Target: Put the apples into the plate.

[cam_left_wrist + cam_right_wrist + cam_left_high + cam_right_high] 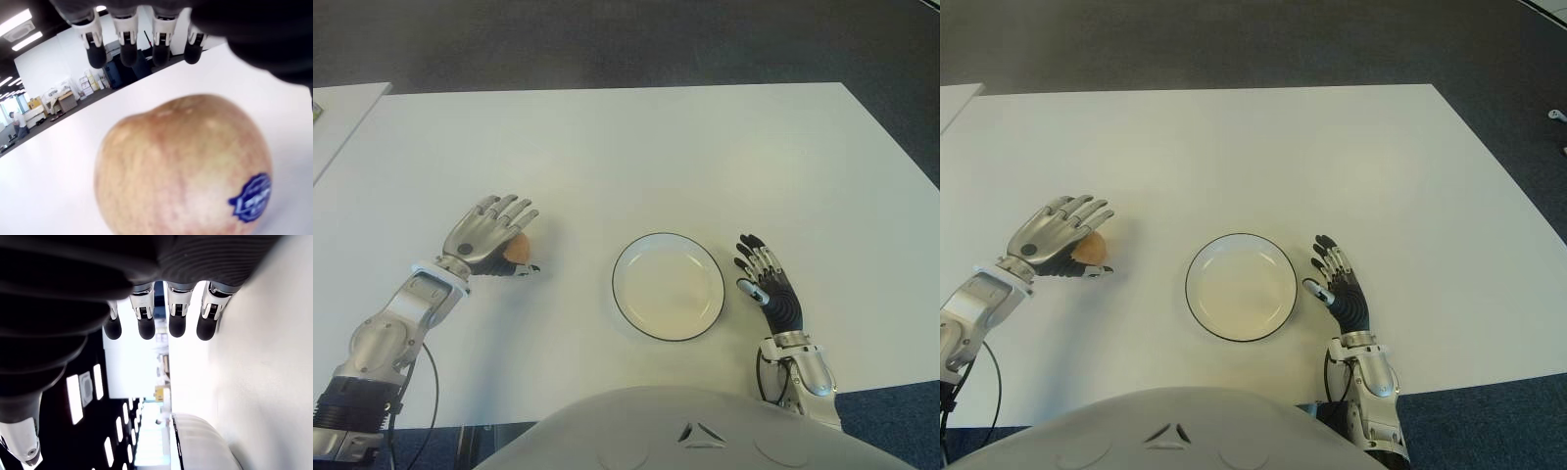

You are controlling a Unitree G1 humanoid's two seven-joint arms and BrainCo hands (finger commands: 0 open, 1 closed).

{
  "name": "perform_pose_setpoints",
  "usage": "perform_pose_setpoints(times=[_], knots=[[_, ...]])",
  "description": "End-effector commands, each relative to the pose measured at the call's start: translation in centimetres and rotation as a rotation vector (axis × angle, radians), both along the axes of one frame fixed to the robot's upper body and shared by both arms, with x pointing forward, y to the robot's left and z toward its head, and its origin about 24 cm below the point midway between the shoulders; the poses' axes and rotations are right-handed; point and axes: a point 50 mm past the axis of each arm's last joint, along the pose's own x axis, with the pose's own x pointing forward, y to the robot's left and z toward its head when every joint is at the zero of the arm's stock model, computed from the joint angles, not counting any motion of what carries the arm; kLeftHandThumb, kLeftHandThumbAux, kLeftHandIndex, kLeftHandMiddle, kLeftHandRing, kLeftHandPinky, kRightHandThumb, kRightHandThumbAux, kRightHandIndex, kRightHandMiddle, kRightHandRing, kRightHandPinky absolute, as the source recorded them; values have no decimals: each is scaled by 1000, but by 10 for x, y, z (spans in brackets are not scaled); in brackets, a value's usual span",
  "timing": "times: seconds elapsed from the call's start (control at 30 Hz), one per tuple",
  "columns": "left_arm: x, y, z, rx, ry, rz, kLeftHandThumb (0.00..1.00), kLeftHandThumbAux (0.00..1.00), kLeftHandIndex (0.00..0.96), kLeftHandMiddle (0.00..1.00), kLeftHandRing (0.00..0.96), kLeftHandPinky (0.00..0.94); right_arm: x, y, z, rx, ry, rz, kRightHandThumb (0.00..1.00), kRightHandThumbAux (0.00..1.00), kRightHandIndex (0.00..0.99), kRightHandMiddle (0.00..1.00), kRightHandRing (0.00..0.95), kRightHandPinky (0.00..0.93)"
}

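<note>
One reddish-yellow apple with a blue sticker sits on the white table, left of the plate. My left hand is over it, palm down. The fingers stretch straight past the top of the apple, and the thumb lies on the side of the apple nearer me. The hand is open, not closed around the fruit. A white plate with a dark rim stands in the middle, with nothing in it. My right hand shows just right of the plate, fingers straight and holding nothing.
A second white table shows at the far left edge. Dark carpet lies beyond the table's far edge. My torso covers the near edge. A black cable hangs by my left forearm.
</note>
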Motion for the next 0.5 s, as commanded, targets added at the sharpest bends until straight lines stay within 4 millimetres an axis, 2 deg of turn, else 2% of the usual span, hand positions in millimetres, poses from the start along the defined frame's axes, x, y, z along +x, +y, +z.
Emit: perform_pose_setpoints(times=[0.03, 0.5], knots=[[1, 4, -8, -9, 23, -6, 293, 238, 23, 0, 0, 0, -27, -4, -30, 16, 219, -45, 196, 619, 35, 59, 26, 49], [3, 13, -24, -49, 62, 7, 303, 258, 35, 0, 0, 0, -28, -4, -28, -14, 210, -47, 197, 614, 41, 52, 16, 37]])
